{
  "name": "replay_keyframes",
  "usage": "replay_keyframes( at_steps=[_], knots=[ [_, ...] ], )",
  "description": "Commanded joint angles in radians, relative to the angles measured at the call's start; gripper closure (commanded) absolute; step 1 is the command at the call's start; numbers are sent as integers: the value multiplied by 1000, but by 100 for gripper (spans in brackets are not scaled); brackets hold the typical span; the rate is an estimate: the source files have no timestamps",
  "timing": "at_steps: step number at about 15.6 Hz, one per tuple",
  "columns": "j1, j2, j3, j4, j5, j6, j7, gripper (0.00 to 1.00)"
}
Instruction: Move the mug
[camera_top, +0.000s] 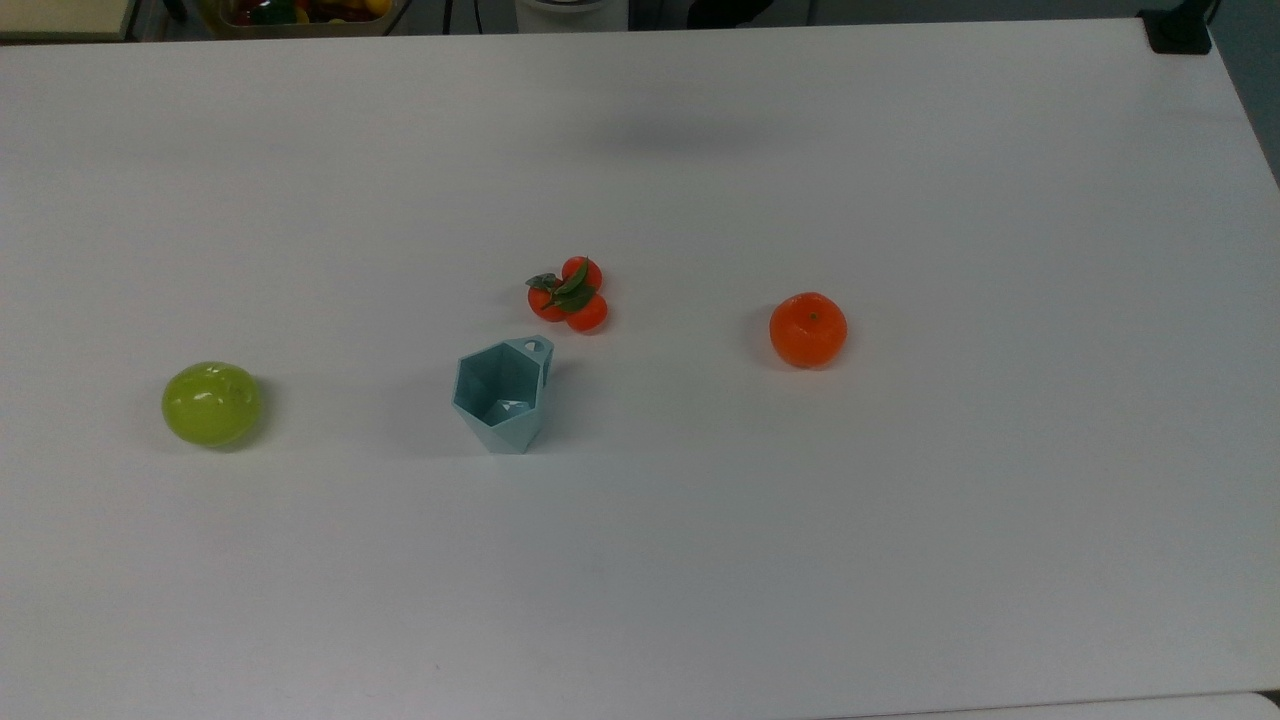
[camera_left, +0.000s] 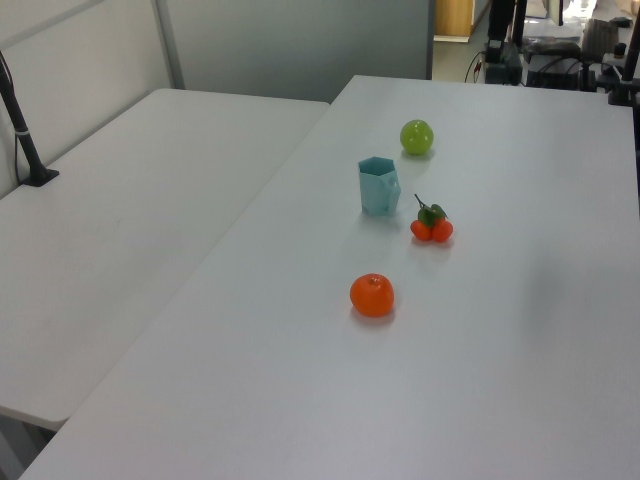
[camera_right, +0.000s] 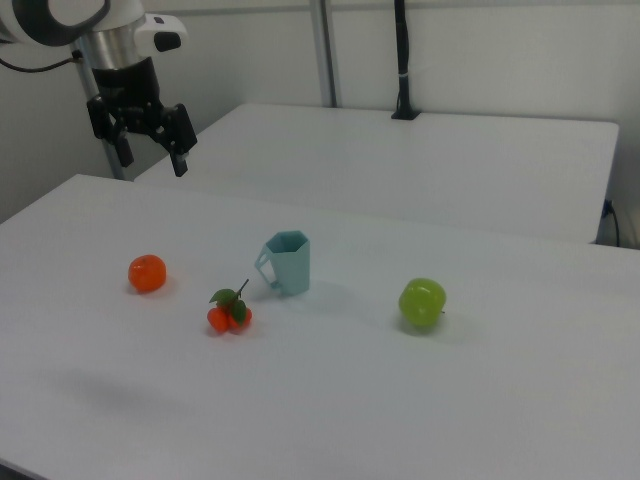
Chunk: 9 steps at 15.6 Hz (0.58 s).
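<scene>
One mug (camera_top: 500, 394) mid-table (camera_top: 900, 560) — upright | wide bare surface toward edges

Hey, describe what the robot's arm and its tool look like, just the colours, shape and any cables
In the right view, the arm's last links are glossy white rounded shells with dark joint bands, ending in a silvery-grey cylindrical wrist. Below it sits the black two-finger tool, with a boxy black body and two straight black fingers spread apart. A thin dark cable runs out from the white shell toward the right view's left edge.
</scene>
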<state>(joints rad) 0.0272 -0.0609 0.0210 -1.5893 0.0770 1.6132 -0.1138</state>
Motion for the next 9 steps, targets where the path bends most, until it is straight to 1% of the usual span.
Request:
replay_keyframes(
  at_steps=[1, 9],
  knots=[
    [3, -27, -4, -32, 23, 19, -15, 0],
    [3, -30, -6, -31, 23, 13, -21, 0]
  ],
)
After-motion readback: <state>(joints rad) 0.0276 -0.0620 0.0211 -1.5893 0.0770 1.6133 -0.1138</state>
